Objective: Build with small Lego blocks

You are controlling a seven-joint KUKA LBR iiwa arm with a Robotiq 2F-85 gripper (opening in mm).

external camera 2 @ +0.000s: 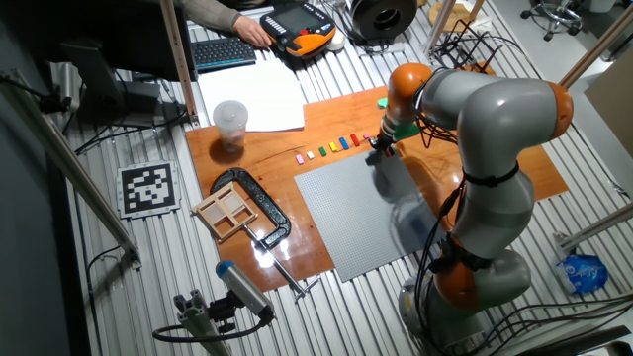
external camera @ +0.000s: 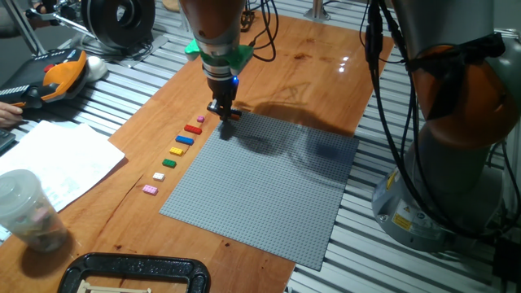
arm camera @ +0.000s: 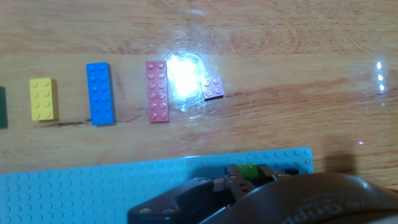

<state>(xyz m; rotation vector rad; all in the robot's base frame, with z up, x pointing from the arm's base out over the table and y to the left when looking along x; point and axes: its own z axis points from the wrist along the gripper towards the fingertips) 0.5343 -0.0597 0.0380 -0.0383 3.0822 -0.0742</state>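
Note:
My gripper [external camera: 225, 112] stands at the far corner of the grey baseplate [external camera: 260, 187], tips a little above it. The fingers look shut, with a small green brick [external camera: 233, 115] at the tips. Other small Lego blocks lie in a row on the wood left of the plate: small pink [external camera: 200, 120], red [external camera: 193, 129], blue [external camera: 185, 140], yellow [external camera: 176, 150], green [external camera: 169, 163], white [external camera: 159, 176], pink [external camera: 150, 189]. The hand view shows the yellow [arm camera: 43, 99], blue [arm camera: 100, 93], red [arm camera: 157, 91] and small pink [arm camera: 212, 87] blocks beyond the plate corner [arm camera: 292, 158]. The fingertips show there.
A plastic cup [external camera: 24, 207] and paper sheets [external camera: 57, 163] lie left of the board. A black clamp [external camera: 138, 273] grips the near edge. The arm's base [external camera: 456, 163] and cables stand at the right. A wooden tray [external camera 2: 229, 210] sits by the clamp.

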